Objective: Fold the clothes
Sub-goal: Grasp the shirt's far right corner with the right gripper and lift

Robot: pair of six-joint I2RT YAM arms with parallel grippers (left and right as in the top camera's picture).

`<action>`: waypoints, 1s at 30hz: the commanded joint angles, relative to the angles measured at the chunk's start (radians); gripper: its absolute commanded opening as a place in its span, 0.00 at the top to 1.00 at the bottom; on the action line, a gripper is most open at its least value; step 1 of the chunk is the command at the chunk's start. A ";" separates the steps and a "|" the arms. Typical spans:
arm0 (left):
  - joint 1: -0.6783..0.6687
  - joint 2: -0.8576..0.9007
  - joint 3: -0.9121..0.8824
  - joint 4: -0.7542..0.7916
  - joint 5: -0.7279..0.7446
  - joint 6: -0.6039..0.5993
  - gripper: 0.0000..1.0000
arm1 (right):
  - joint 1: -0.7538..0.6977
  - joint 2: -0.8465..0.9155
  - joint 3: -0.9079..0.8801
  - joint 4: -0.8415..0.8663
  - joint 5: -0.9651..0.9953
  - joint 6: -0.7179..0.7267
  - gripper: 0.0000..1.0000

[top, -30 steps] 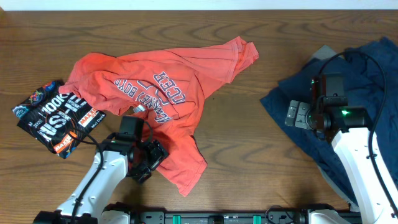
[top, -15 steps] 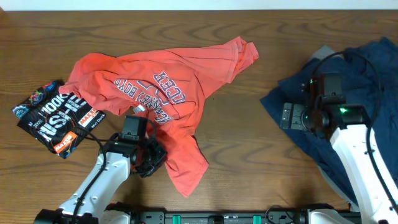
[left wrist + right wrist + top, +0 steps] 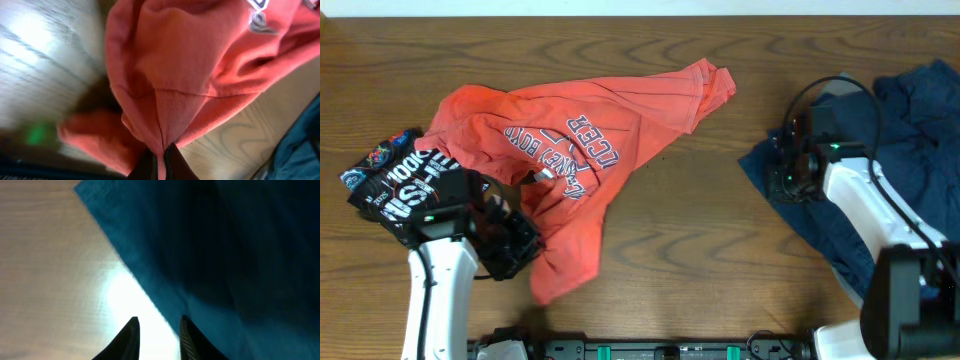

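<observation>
A red T-shirt with printed lettering lies crumpled at the table's centre-left. My left gripper is at its lower hem, and in the left wrist view that gripper is shut on a pinched fold of the red T-shirt, which rises off the wood. A dark blue garment lies heaped at the right. My right gripper sits at its left edge. The right wrist view shows this gripper with its jaws a little apart over bare wood, one finger against the blue garment.
A folded black garment with colourful print lies at the left edge, just beside my left arm. A bit of grey cloth peeks out from behind the blue heap. Brown wooden table spans the view between the two shirts.
My left gripper shut on the red shirt's hem and swung left, dragging the lower part with it. My right gripper moved left and down to the blue garment's edge and its jaws narrowed.
</observation>
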 commanded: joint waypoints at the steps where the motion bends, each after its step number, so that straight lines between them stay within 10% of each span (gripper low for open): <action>1: 0.064 -0.026 0.038 -0.050 -0.002 0.091 0.94 | -0.020 0.098 0.007 0.054 0.000 -0.042 0.74; 13: 0.216 -0.046 0.039 -0.106 -0.002 0.188 0.94 | -0.327 0.212 0.048 0.202 0.328 0.181 0.68; 19: 0.236 -0.046 0.039 -0.103 -0.002 0.191 0.94 | -0.512 0.208 0.196 0.134 -0.224 0.074 0.66; 23: 0.236 -0.046 0.039 -0.092 -0.002 0.191 0.94 | -0.476 0.181 0.293 0.040 -0.515 -0.075 0.61; 30: 0.236 -0.045 0.039 -0.089 -0.002 0.191 0.94 | -0.158 0.142 0.328 0.039 -0.389 -0.159 0.29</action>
